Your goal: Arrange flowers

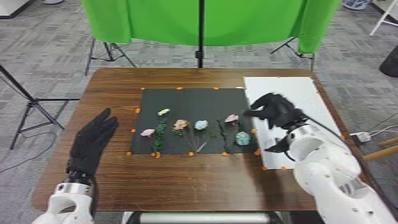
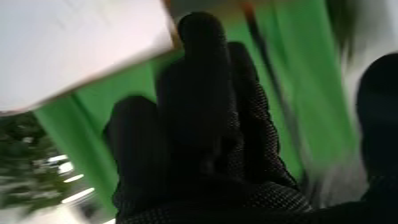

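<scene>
So the left hand (image 1: 87,143) is hanging out at the left of the frame, fingers lying straight, over the brown table (image 1: 178,192). The flowers (image 1: 180,124) are lying in a loose row on the black mat (image 1: 200,100), around the middle of the frame. Right of them, the right hand (image 1: 279,111) is sitting partly open over the white sheet (image 1: 311,97), thumb standing apart, with the rightmost pink flower (image 1: 232,118) resting near its fingers.
</scene>
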Robot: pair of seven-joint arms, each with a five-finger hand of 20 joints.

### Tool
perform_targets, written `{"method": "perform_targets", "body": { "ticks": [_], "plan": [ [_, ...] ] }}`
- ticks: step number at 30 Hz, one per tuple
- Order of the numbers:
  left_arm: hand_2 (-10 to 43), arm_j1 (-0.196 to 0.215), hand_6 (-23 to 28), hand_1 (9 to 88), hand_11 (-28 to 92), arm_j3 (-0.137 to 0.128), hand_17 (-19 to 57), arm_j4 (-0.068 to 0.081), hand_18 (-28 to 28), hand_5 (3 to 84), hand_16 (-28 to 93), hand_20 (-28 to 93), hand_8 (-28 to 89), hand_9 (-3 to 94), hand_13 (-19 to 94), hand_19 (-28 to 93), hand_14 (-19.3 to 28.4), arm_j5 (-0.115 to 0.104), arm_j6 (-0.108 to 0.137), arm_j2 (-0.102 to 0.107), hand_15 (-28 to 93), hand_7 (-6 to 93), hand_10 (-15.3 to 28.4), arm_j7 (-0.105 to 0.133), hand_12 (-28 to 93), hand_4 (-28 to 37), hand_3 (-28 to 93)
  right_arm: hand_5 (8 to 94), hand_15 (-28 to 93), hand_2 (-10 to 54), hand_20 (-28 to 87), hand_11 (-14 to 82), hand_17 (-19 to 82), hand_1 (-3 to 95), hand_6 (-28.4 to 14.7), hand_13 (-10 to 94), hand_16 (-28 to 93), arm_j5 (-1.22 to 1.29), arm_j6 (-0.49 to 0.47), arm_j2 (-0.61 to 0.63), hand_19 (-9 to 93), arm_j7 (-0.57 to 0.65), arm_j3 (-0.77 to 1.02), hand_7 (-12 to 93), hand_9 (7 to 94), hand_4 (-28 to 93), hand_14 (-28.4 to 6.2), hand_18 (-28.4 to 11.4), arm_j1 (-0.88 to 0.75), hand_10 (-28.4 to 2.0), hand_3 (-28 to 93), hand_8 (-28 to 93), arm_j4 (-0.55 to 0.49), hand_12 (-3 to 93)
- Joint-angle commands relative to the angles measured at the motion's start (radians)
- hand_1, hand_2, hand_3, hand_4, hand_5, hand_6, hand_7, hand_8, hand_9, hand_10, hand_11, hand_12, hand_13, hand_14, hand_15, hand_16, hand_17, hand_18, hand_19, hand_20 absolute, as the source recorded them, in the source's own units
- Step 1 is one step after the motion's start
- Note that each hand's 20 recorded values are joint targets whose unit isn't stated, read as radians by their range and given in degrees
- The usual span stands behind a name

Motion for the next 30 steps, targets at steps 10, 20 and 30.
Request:
{"method": "perform_targets", "body": {
  "ticks": [10, 20, 30],
  "plan": [
    [-3.8, 0.02, 5.0, 23.2, 11, 0.018, 5.3, -0.035, 12.0, 40.9, 3, 20, -5, 39.4, 29, 4, 14.8, 0.068, -0.012, -0.018, 7, 4.6, 12.7, 0.039, 13, -22.4, 65, 39.7, 4, 3.5, 26, 4.2, 13, 5.4, 1.1, 24, 11, 0.943, -0.114, -0.356, 0, -0.34, 0.302, 6, 40.4, -16, -8.9, -10.5, -0.307, -13.4, 72, -6, -0.05, 13.2],
    [-3.5, 0.023, 4.8, 23.2, 12, 0.023, 5.4, -0.051, 11.7, 42.5, 3, 20, -5, 41.1, 31, 3, 15.3, 0.062, 0.008, -0.014, 8, 5.9, 12.7, 0.076, 13, -22.6, 66, 39.7, 6, 3.9, 26, 4.5, 13, 4.9, 0.9, 25, 9, 0.929, -0.096, -0.366, 0, -0.362, 0.315, 5, 41.0, -16, -9.9, -10.8, -0.35, -13.5, 73, -6, -0.078, 13.1],
    [-3.6, 0.022, 4.7, 23.1, 12, 0.022, 5.4, -0.052, 11.6, 42.8, 2, 20, -5, 41.1, 31, 2, 15.2, 0.064, -0.005, -0.02, 8, 6.2, 12.8, 0.076, 13, -22.8, 66, 39.7, 7, 4.2, 26, 4.8, 14, 5.3, 1.0, 26, 9, 0.921, -0.095, -0.373, 0, -0.358, 0.315, 6, 42.0, -16, -10.7, -11.1, -0.352, -13.6, 73, -6, -0.078, 13.2]
  ]
}}
